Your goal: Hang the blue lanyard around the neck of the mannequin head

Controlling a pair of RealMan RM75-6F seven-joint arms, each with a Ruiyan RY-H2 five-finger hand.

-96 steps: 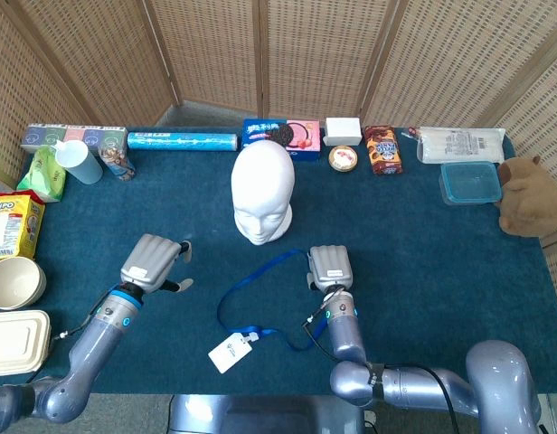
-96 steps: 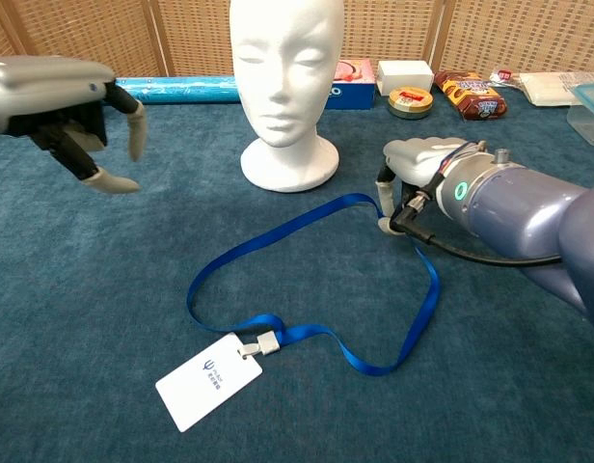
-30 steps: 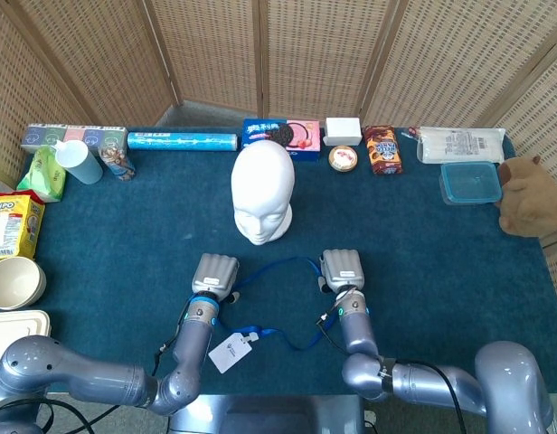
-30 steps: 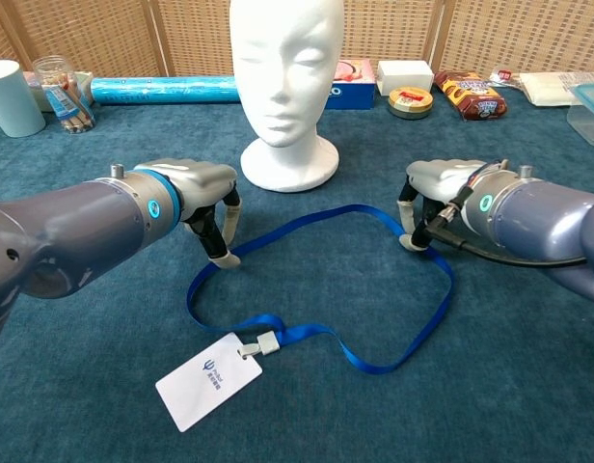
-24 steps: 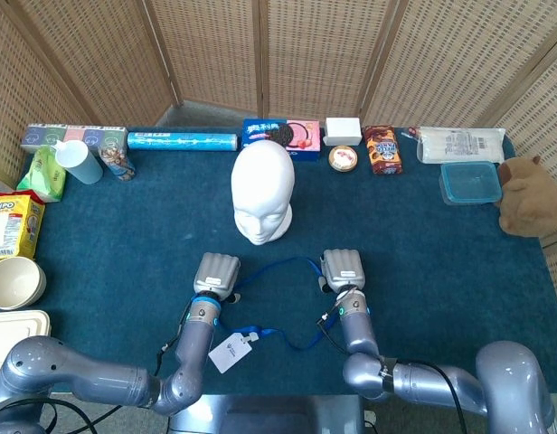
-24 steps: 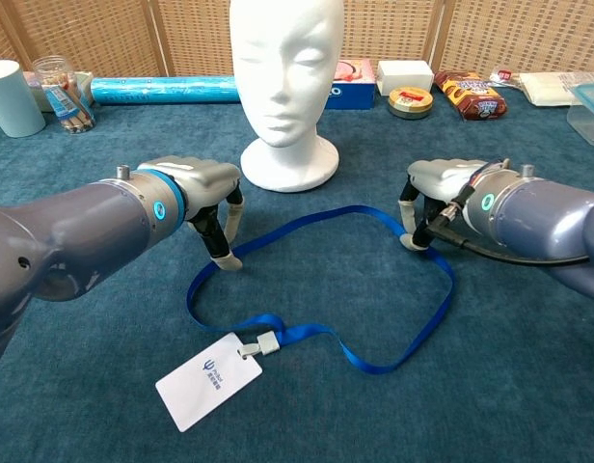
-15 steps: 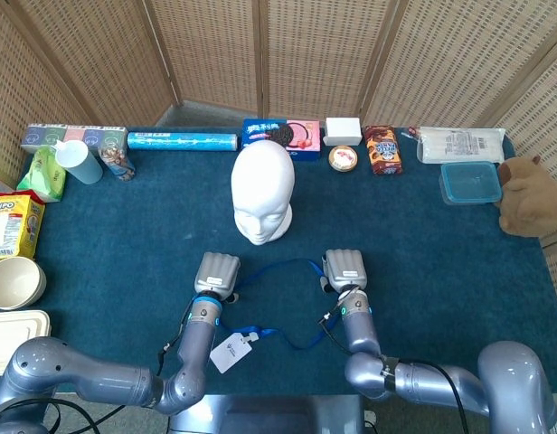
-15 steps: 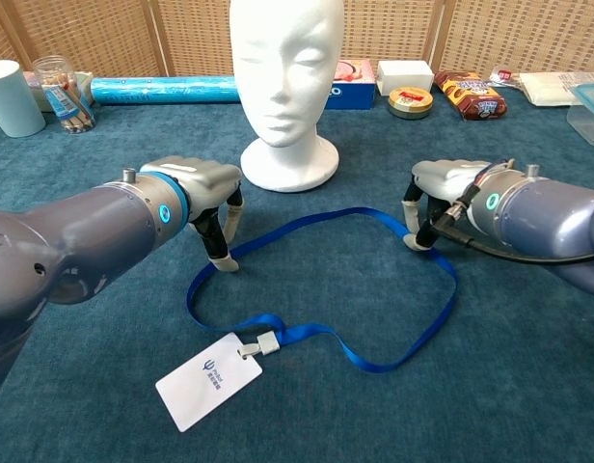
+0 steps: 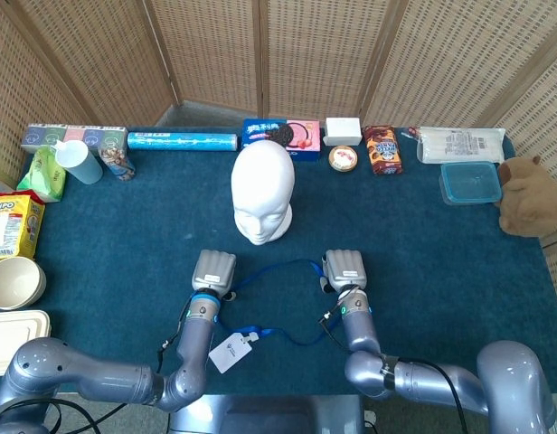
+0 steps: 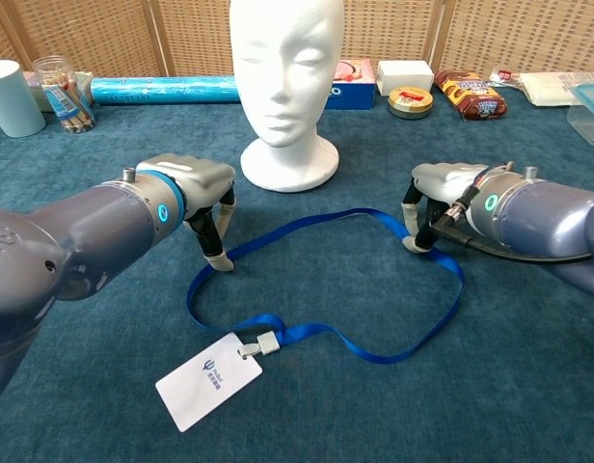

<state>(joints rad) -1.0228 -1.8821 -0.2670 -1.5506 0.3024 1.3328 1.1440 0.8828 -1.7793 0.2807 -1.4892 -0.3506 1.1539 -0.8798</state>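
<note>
A staged robot-testing space is showing here, not a home: woven rattan screens (image 9: 324, 54) are enclosing a table (image 9: 441, 262) covered in blue carpet-like cloth, and at 12 o'clock a row of assorted props is sitting, among them a cookie box (image 9: 283, 137) and a foil roll (image 9: 182, 141).

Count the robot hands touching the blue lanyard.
2: the left hand at the blue lanyard's left side, the right hand at its right side. Whether either grips it is unclear.

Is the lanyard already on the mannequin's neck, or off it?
Off. The lanyard lies as a loop on the table in front of the mannequin, one hand at each side.
</note>
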